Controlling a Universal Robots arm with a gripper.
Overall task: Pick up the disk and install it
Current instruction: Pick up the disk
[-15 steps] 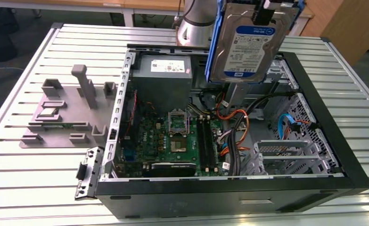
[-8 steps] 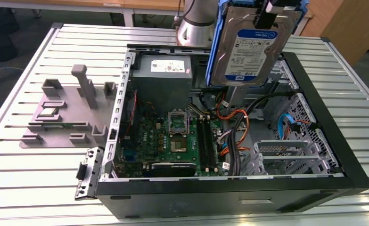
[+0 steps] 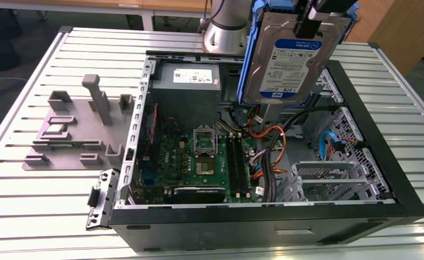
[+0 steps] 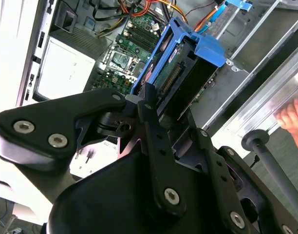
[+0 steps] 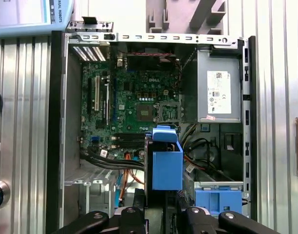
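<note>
— Above the open computer case (image 3: 385,179), what is hanging?
— The disk (image 3: 287,57) is hanging there, touching nothing inside. The jaws are pinching it by its upper end.
— Which way is it lying from them?
— It is pointing straight down from the jaws, its long side standing upright, the label facing out in the exterior view. The metal drive cage (image 3: 327,176) is sitting lower, well apart.
</note>
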